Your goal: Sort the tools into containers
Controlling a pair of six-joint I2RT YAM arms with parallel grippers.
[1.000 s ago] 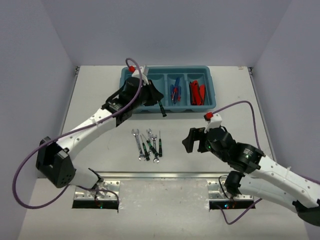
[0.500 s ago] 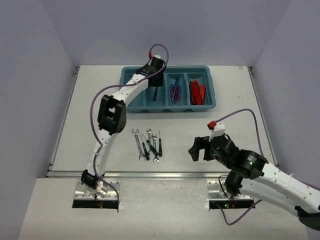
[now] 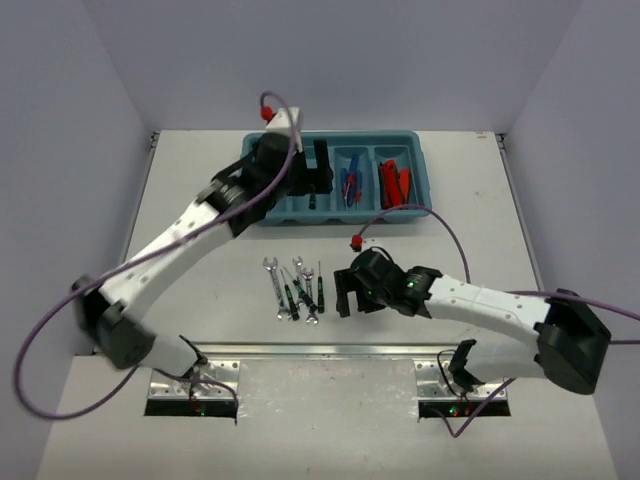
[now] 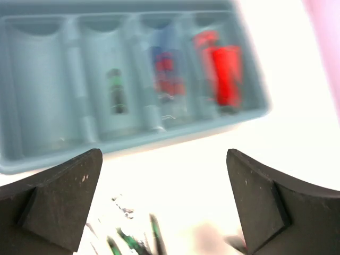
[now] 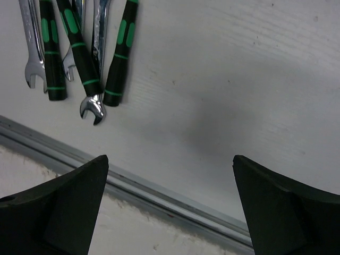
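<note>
The right pincer [image 5: 170, 172], spread and empty, hovers beside the tools on the worktop [image 5: 239, 79]: three green-black drivers [image 5: 121, 53] and seemingly three wrenches [image 5: 33, 58]. It should probably straddle only the outermost driver's handle. The left pincer [image 4: 163, 180], also spread, hangs over the tray [image 4: 175, 133], which holds one driver [image 4: 117, 93], blue screwdrivers [image 4: 166, 74] and red knives [image 4: 226, 69], too blurred to count

Even bright overhead light; left wrist view blurred, overexposed.

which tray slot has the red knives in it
The far right slot of the tray; its neighbour holds blue screwdrivers instead.
</note>
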